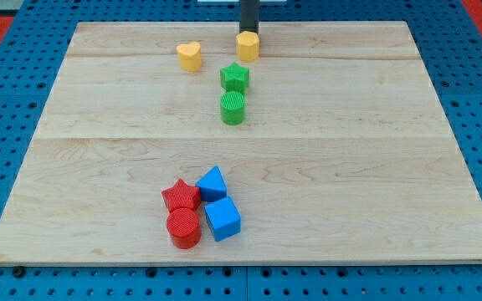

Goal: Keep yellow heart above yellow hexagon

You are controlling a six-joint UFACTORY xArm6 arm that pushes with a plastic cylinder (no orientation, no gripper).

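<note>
The yellow heart lies near the view's top, left of centre. The yellow hexagon lies to its right and slightly higher in the view. My rod comes down from the top edge, and my tip sits right behind the hexagon, touching or nearly touching its top side.
A green star and a green cylinder stand just below the hexagon. A red star, a red cylinder, a blue triangular block and a blue cube cluster near the bottom. The wooden board ends close behind my tip.
</note>
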